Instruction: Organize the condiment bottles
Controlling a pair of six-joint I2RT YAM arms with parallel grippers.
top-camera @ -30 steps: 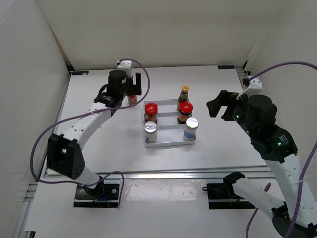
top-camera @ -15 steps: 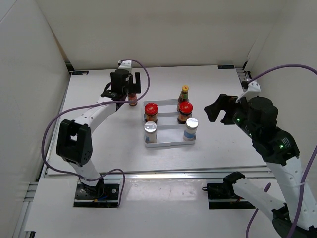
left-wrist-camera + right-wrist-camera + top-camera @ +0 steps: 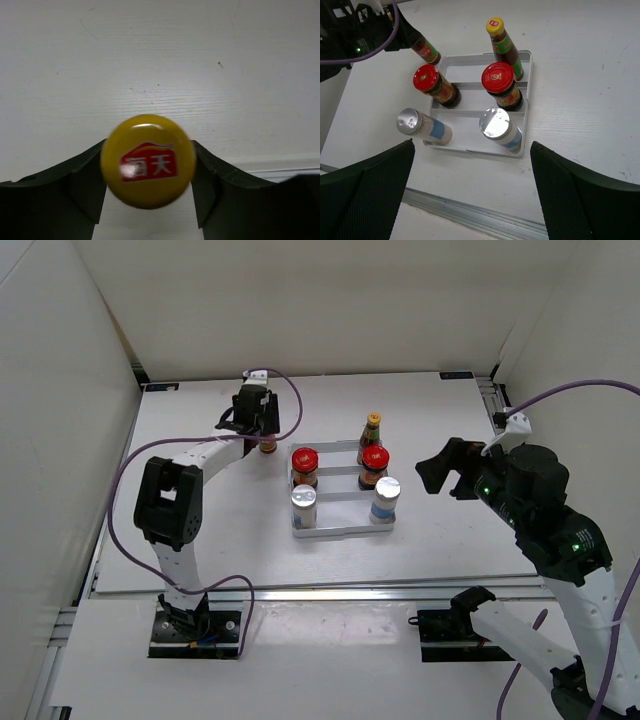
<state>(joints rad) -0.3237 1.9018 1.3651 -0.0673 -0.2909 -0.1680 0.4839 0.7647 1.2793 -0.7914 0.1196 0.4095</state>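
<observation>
A slim dark-red sauce bottle [image 3: 268, 445] stands on the table left of the white tray [image 3: 340, 531]. My left gripper [image 3: 265, 428] is over it. In the left wrist view its yellow cap [image 3: 147, 161] is between both fingers, and the left gripper [image 3: 148, 182] is still closing on it. The tray holds a second sauce bottle [image 3: 372, 428] at the back right, two red-lidded jars [image 3: 304, 462] [image 3: 374, 462] in the middle row, and two silver-topped shakers [image 3: 303, 502] [image 3: 386, 494] in front. My right gripper [image 3: 445, 468] hovers right of the tray, open and holding nothing.
In the right wrist view the tray [image 3: 470, 149] lies below the right gripper [image 3: 472, 200], with the left arm [image 3: 365, 37] at the top left. White walls close in the table on three sides. A metal rail [image 3: 330, 587] runs along the near edge.
The left gripper has shifted slightly back and right over the loose sauce bottle and begun to close from wide open around its cap. The right arm has barely drifted.
</observation>
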